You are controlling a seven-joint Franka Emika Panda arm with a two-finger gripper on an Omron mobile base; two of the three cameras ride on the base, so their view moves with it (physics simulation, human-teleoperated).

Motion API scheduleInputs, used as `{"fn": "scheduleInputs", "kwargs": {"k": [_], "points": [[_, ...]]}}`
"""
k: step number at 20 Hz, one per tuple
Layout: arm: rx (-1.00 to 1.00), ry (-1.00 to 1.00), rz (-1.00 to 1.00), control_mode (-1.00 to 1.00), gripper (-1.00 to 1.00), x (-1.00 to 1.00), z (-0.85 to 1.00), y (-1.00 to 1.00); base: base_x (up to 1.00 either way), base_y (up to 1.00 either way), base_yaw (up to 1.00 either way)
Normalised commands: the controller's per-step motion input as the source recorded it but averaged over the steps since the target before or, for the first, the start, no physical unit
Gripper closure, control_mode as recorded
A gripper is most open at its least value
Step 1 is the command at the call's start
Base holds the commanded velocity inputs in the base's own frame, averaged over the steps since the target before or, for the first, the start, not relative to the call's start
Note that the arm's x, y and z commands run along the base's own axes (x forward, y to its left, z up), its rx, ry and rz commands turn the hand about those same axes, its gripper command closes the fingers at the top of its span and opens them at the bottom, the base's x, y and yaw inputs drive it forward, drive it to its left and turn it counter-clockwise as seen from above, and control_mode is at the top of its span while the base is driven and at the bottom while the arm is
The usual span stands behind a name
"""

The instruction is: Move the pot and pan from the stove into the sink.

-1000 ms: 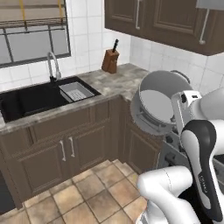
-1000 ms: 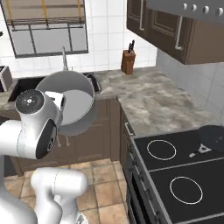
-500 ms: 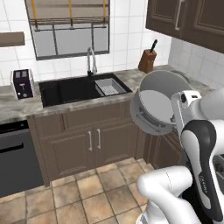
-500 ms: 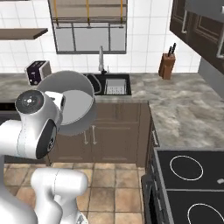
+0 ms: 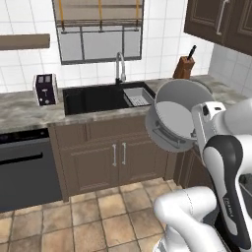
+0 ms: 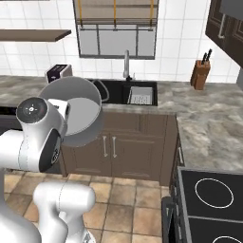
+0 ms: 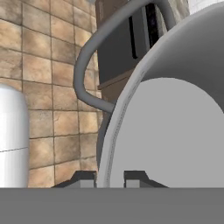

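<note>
The light-grey pot [image 5: 177, 115] hangs in the air, tipped on its side in front of my arm, with its mouth facing the cameras. My gripper [image 7: 111, 179] is shut on the pot's rim [image 7: 175, 131], one fingertip on each side of the wall, and a loop handle arches above them. The pot [image 6: 80, 111] is over the floor, short of the counter. The black sink [image 5: 88, 98] lies ahead with its chrome faucet [image 5: 119, 66] behind it. A corner of the stove [image 6: 209, 194] shows at the lower right. The pan is out of view.
A wire rack [image 5: 137, 97] sits in the sink's right part. A toaster [image 5: 44, 88] stands on the counter to the left, a knife block [image 5: 184, 66] to the right. Brown cabinet doors [image 5: 118, 152] and a dishwasher [image 5: 24, 167] front the counter above the tiled floor.
The whole picture has shifted: the base has turned away from the stove, so the sink now lies nearly straight ahead. The pot stays held the same way by the gripper.
</note>
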Motion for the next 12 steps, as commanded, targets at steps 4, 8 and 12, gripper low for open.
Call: {"fn": "scheduleInputs", "kwargs": {"k": [4,8,12], "points": [[0.0,0.0,0.0,1.0,1.0,0.0,0.0,0.0,0.08,0.0,0.0],[0.0,0.0,0.0,1.0,1.0,0.0,0.0,0.0,0.55,0.07,0.0],[0.0,0.0,0.0,1.0,1.0,0.0,0.0,0.0,0.71,0.08,0.0]]}}
